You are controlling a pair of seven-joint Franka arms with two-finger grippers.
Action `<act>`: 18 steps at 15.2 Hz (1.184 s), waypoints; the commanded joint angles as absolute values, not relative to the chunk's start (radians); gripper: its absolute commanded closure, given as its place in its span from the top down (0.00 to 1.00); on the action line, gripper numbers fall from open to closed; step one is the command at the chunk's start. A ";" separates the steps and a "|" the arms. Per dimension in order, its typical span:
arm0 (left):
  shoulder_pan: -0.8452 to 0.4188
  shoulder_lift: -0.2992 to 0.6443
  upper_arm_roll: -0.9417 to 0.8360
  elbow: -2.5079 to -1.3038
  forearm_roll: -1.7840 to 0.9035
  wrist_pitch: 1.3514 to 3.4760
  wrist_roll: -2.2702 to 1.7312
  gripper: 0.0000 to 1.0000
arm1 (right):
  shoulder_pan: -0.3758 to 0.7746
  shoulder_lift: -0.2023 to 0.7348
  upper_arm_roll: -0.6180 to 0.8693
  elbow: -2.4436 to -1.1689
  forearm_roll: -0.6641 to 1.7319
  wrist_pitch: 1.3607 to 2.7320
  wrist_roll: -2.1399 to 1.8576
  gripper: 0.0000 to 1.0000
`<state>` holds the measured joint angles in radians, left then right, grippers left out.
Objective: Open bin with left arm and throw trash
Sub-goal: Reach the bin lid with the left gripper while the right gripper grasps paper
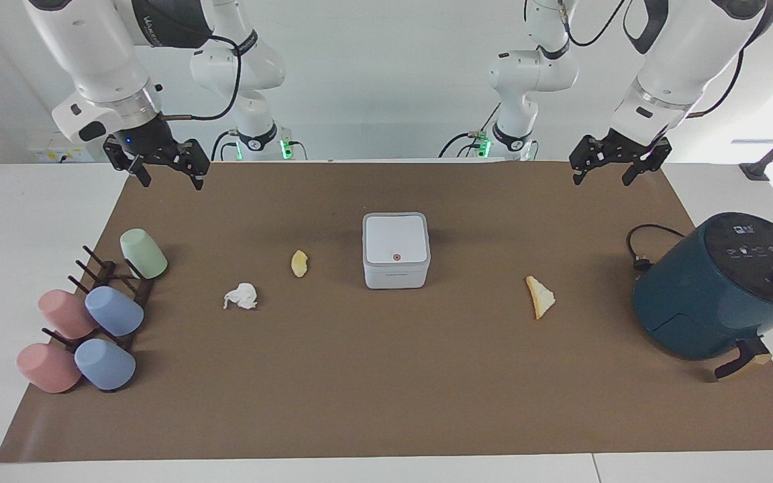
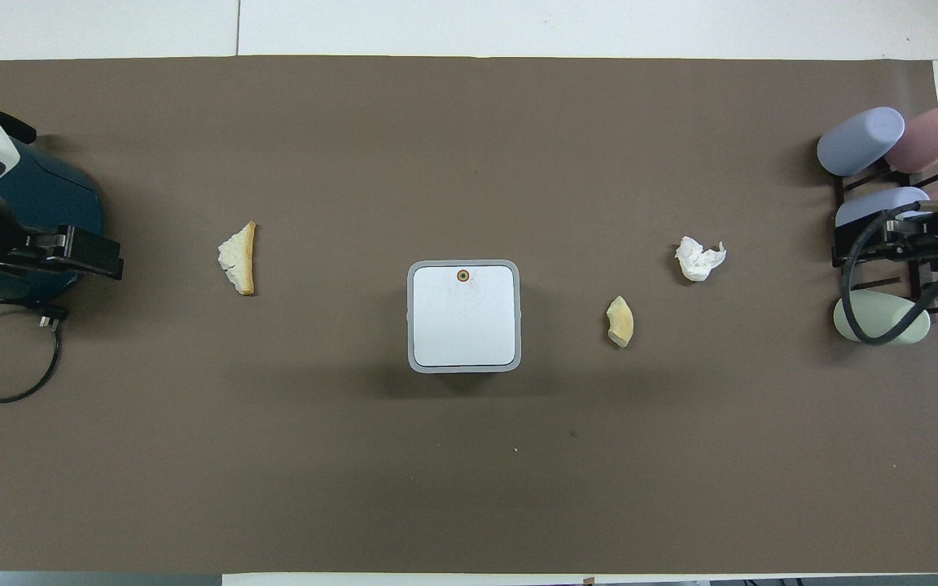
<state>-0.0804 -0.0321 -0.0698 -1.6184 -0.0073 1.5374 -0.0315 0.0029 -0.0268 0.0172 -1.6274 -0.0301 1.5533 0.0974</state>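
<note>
The brown mat (image 1: pixel 386 376) covered most of the table, and every item rested on it. The dark teal air fryer (image 1: pixel 708 295) stood at the left arm's end, below the left gripper (image 1: pixel 618 164), which hung in the air with its fingers spread wide and nothing between them. The right gripper (image 1: pixel 168 164) hung likewise over the right arm's end of the mat, fingers wide and empty, above the cup rack (image 1: pixel 108 282) with its pastel cups (image 1: pixel 113 312). Both arms waited, well apart from the bin (image 1: pixel 396 249). The bin sat at the middle of the mat, between the two grippers, with its lid closed and the red button (image 1: pixel 396 257) on the lid edge away from the robots. The bread slice (image 1: pixel 539 296) lay between the bin and the air fryer, toward the left gripper's end. The tissue (image 1: pixel 241 296) lay toward the right gripper's end, between the bin and the rack. The fruit piece (image 1: pixel 299 263) lay between the tissue and the bin, touching neither
</note>
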 commanded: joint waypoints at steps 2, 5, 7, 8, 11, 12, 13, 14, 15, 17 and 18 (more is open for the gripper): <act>-0.074 -0.054 -0.072 -1.643 -0.025 1.543 -0.021 1.00 | -0.011 -0.041 0.025 -1.651 -0.021 1.575 0.115 1.00; -0.071 -0.055 -0.072 -1.646 -0.025 1.543 -0.025 1.00 | -0.009 -0.041 0.026 -1.651 -0.021 1.574 0.110 1.00; -0.075 -0.070 -0.074 -1.676 -0.025 1.545 -0.040 1.00 | -0.011 -0.041 0.026 -1.652 -0.021 1.574 0.109 1.00; -0.080 -0.072 -0.074 -1.681 -0.025 1.563 -0.041 1.00 | -0.011 -0.041 0.026 -1.651 -0.021 1.572 0.107 1.00; -0.164 -0.057 -0.078 -1.700 -0.026 1.658 -0.144 1.00 | -0.011 -0.043 0.026 -1.661 -0.021 1.574 0.103 1.00; -0.207 -0.035 -0.078 -1.697 -0.029 1.689 -0.200 0.93 | -0.011 -0.051 0.025 -1.675 -0.021 1.577 0.106 1.00; -0.259 -0.003 -0.078 -1.692 -0.046 1.724 -0.265 0.68 | -0.011 -0.055 0.025 -1.686 -0.021 1.591 0.109 1.00; -0.305 0.017 -0.078 -1.690 -0.066 1.758 -0.328 0.34 | -0.011 -0.067 0.025 -1.718 -0.021 1.617 0.106 1.00; -0.342 0.049 -0.078 -1.684 -0.083 1.794 -0.389 0.09 | -0.012 -0.086 0.023 -1.756 -0.021 1.650 0.103 1.00; -0.453 0.157 -0.077 -1.632 -0.095 1.865 -0.492 0.00 | -0.028 -0.123 0.021 -1.860 -0.021 1.765 0.101 1.00; -0.498 0.204 -0.077 -1.612 -0.091 1.903 -0.536 0.00 | -0.031 -0.136 0.021 -1.905 -0.021 1.832 0.101 1.00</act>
<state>-0.4130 0.0953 -0.0953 -1.6769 -0.0781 1.8469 -0.4553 -0.0071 -0.0609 0.0164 -1.7643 -0.0301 1.7109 0.0984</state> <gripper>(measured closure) 0.493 0.000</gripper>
